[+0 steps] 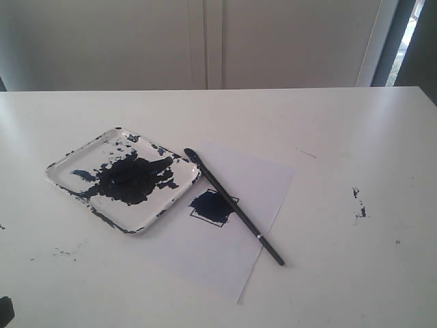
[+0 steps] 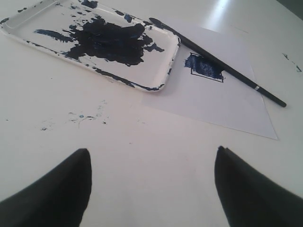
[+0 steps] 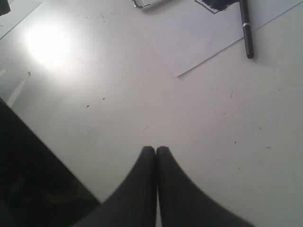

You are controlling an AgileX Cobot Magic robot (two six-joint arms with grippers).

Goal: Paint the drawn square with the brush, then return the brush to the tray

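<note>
The white tray, pooled with dark paint, sits at the table's left. The drawn square on the white paper sheet is smeared dark blue. Across the sheet lies the black brush, its tip resting on the tray's rim and its handle end past the sheet's right edge. The brush and tray show far from my left gripper, which stands open over bare table. My right gripper is shut on nothing, well short of the brush's handle end.
Small paint specks mark the table to the right, and fainter ones lie in front of the tray. A dark corner shows at the lower left edge. A wall stands behind the table.
</note>
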